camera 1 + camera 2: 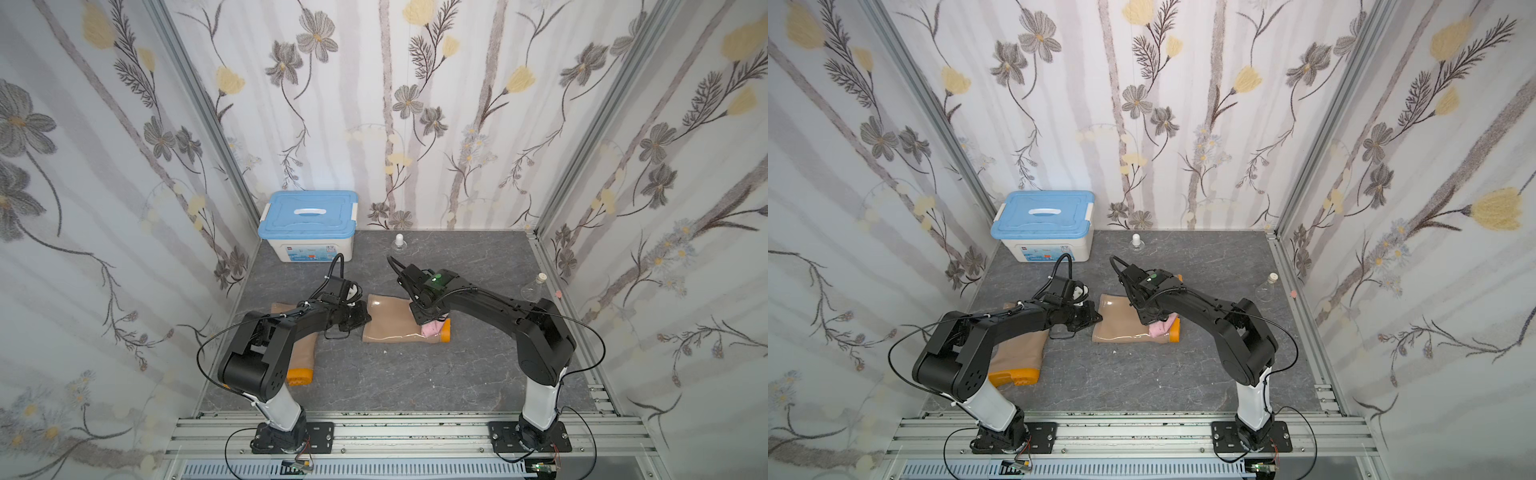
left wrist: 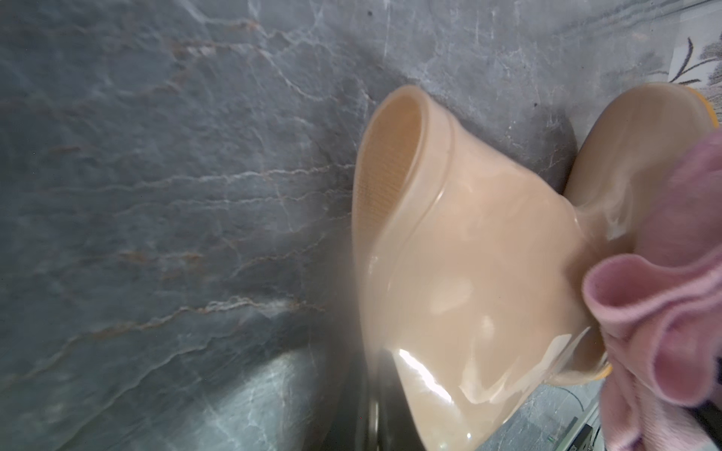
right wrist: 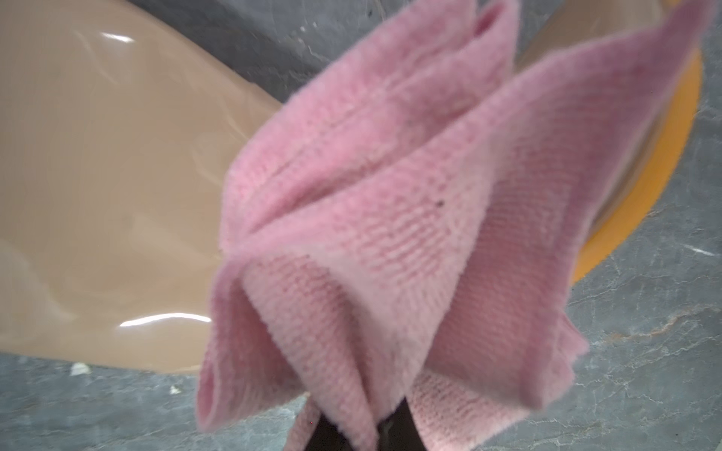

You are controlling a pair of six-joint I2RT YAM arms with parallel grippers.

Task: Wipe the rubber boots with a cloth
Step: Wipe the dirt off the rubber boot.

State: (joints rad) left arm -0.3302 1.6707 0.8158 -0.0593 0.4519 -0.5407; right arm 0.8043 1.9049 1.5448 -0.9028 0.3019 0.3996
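Observation:
One tan rubber boot point(image 1: 395, 322) point(image 1: 1121, 326) lies on its side mid-table, its orange sole point(image 1: 445, 330) to the right. My left gripper point(image 1: 363, 318) point(image 2: 377, 421) is shut on the rim of its open shaft point(image 2: 469, 273). Bunched pink cloth point(image 1: 432, 329) point(image 3: 390, 214) is pinched in my shut right gripper point(image 1: 428, 323) point(image 3: 363, 433) and rests against this boot near the ankle point(image 3: 117, 175), beside the sole point(image 3: 644, 195). The other boot point(image 1: 301, 353) point(image 1: 1017, 353) lies partly hidden under my left arm, orange sole toward the front.
A white box with a blue lid point(image 1: 307, 224) stands at the back left. A small white-capped bottle point(image 1: 399, 243) is at the back centre and a glass flask point(image 1: 534, 286) by the right wall. Papered walls close in three sides.

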